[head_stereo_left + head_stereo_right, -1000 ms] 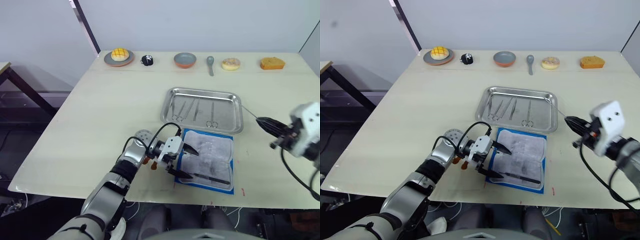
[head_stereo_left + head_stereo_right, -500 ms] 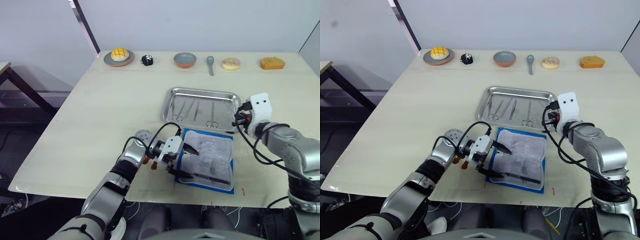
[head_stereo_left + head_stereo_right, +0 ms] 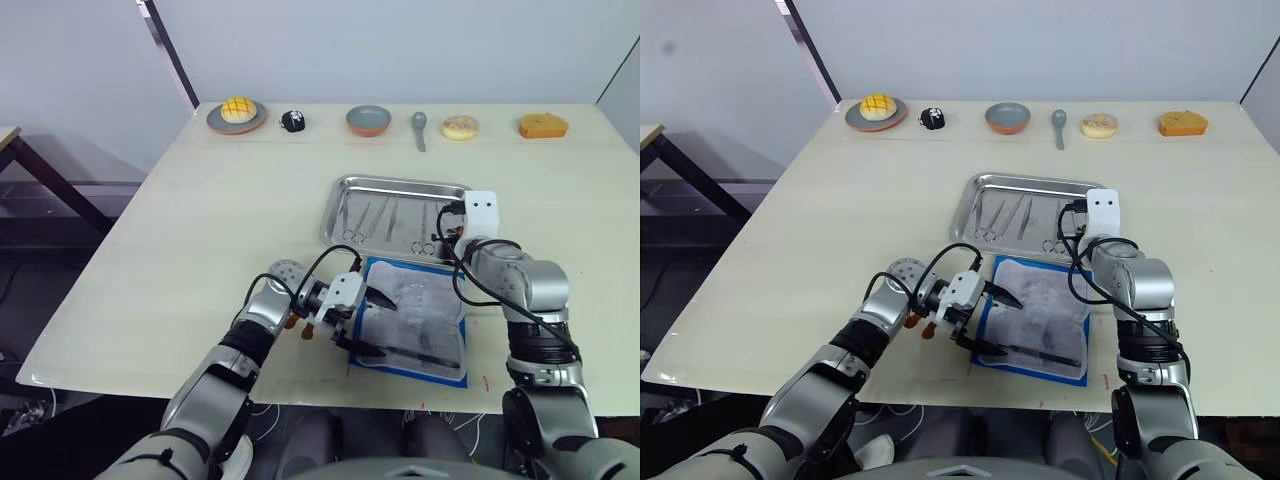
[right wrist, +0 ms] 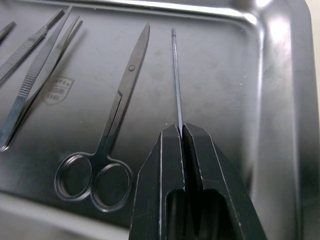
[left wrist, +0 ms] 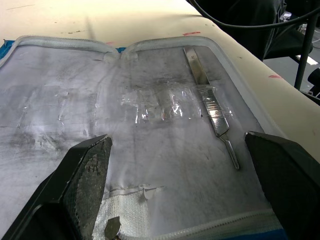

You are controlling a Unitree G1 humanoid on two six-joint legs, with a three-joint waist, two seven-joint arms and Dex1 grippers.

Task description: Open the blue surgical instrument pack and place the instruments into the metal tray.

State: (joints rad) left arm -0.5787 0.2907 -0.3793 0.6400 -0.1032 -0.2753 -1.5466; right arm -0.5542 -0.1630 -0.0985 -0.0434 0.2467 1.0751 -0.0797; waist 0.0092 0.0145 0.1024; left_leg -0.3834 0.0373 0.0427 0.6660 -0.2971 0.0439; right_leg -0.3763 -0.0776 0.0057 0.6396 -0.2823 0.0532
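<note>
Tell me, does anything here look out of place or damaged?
Nothing stands out. The pack lies open and flat, the instruments lie orderly in the tray, and one scalpel waits in the pack.

Pale wooden table (image 3: 230, 200), plain light wall (image 3: 400, 45), dark side table (image 3: 30, 160)

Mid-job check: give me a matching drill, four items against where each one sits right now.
Items:
1. scissors
2. thin probe
3. scalpel
4. left hand

Places:
A. lying on the open blue pack's lining
B. flat in the metal tray
C. pinched in the right hand above the tray
D. open, low over the pack

Pairs: 1-B, 2-C, 3-A, 4-D
</note>
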